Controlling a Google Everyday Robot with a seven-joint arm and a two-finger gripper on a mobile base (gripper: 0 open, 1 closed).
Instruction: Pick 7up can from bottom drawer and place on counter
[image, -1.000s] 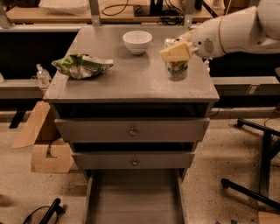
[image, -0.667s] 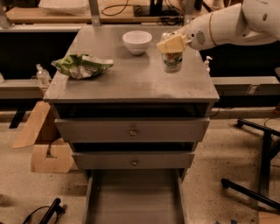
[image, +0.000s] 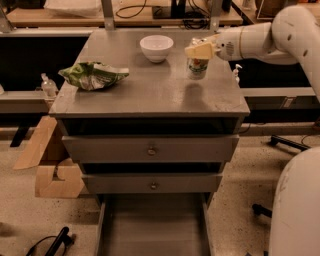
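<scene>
One 7up can (image: 197, 69) hangs above the desk (image: 150, 95) beside the white bowl (image: 156, 47). My pincer (image: 200, 50) is at its top, and it grips the can. I'd lower it straight down.

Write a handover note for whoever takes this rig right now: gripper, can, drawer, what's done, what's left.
Arm: the gripper sits at the top of the 7up can, toward the back right of the counter; it grips the can.
Things: the 7up can is upright and held just above the counter, right of the white bowl; the chip bag lies at the left. The bottom drawer is pulled out, its floor bare.
Done: can out of the drawer and over the counter.
Left: lower the can to the counter, release it and lift the arm clear.
</scene>
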